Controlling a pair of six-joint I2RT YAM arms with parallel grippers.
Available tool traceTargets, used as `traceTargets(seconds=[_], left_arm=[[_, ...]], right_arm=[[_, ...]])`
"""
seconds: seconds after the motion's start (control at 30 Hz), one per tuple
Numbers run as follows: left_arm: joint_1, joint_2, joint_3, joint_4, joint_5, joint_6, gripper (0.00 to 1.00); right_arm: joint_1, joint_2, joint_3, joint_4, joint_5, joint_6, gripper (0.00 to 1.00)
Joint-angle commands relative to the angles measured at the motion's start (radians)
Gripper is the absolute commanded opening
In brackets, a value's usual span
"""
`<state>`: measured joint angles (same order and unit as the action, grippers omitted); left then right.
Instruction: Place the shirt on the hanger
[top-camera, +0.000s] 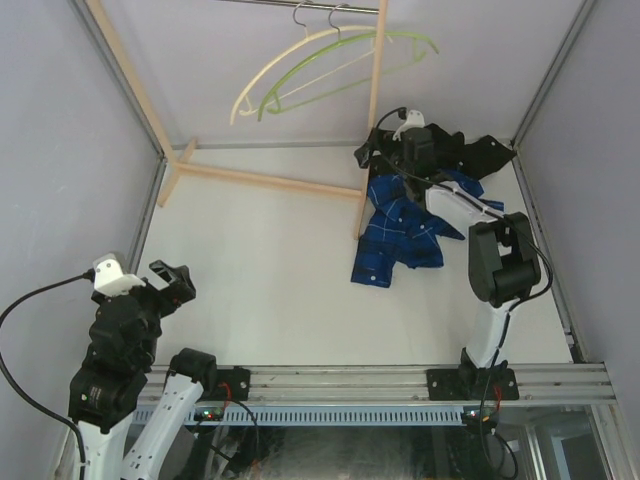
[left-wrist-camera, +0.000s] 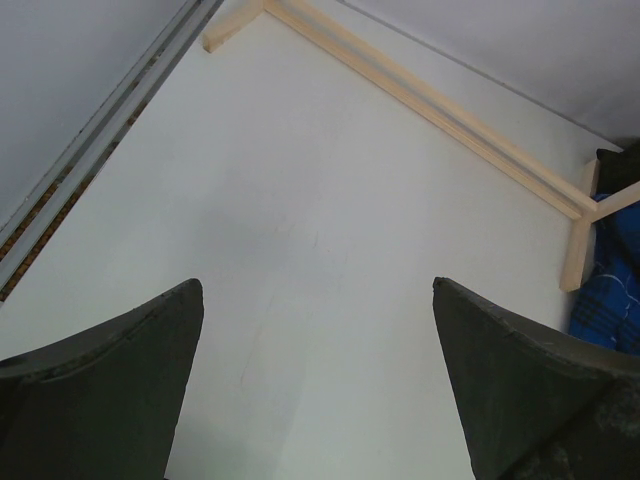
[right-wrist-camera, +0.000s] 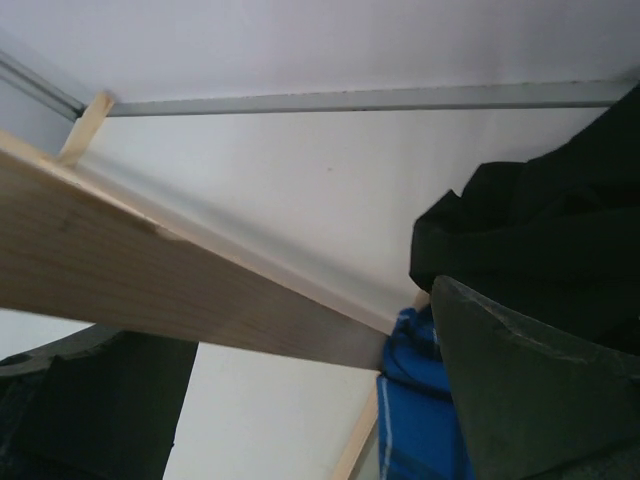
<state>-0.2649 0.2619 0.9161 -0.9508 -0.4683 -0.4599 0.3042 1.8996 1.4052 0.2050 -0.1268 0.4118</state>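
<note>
**Two arms, two shirts:** The left gripper (top-camera: 176, 278) is held over the near left corner of the white table (top-camera: 260, 290). Its arm is folded close above its base and the wrist is angled toward the far right. Its fingers (left-wrist-camera: 110, 390) are spread wide, with only bare tabletop between them. The wooden rack's floor rail (left-wrist-camera: 430, 100) lies well beyond the fingertips.

The right arm is stretched toward the far right corner, with the elbow raised and the forearm sloping down to the right gripper (top-camera: 388, 150). That gripper is lowered at the crumpled black shirt (top-camera: 480, 155), just beside the rack's upright post (top-camera: 372, 110). In the right wrist view its fingers (right-wrist-camera: 520, 400) are parted wide and nothing is seen clamped. The post crosses the gap in front of the left-hand fingertip. The black shirt is bunched above and behind the right-hand finger, and a blue plaid shirt (right-wrist-camera: 415, 420) is tucked just inside that finger. Whether the finger touches the black cloth cannot be told.

The lime-green hanger (top-camera: 410, 36) is hung by its hook at the top of the rack, high beyond both grippers. It is beside a cream hanger (top-camera: 245, 88) and well apart from the shirts.
</note>
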Motion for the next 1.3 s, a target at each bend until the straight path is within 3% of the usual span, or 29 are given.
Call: traceTargets(seconds=[0.0,0.3,0.53,0.73,0.97,1.27], left_arm=[[0.009,0.012,-0.013,0.034,-0.011,-0.010,1.00],[0.009,0.020,-0.014,0.038,-0.002,-0.007,1.00],[0.010,0.021,-0.015,0.040,-0.008,-0.005,1.00],[0.012,0.029,-0.014,0.039,-0.013,-0.007,1.00],[0.022,0.041,-0.013,0.038,-0.004,-0.005,1.00],[0.027,0.034,-0.015,0.039,-0.013,-0.007,1.00]], right_arm=[[-0.035,-0.072,0.014,-0.004,-0.041,0.004,0.94],[-0.037,-0.366,-0.346,0.022,0.085,-0.010,0.97],[-0.067,-0.485,-0.456,-0.046,0.228,0.030,0.98],[-0.103,-0.425,-0.295,-0.341,0.471,0.225,1.00],[-0.109,-0.174,0.035,-0.683,0.550,0.434,1.00],[-0.115,0.148,0.410,-0.782,0.502,0.483,1.00]])
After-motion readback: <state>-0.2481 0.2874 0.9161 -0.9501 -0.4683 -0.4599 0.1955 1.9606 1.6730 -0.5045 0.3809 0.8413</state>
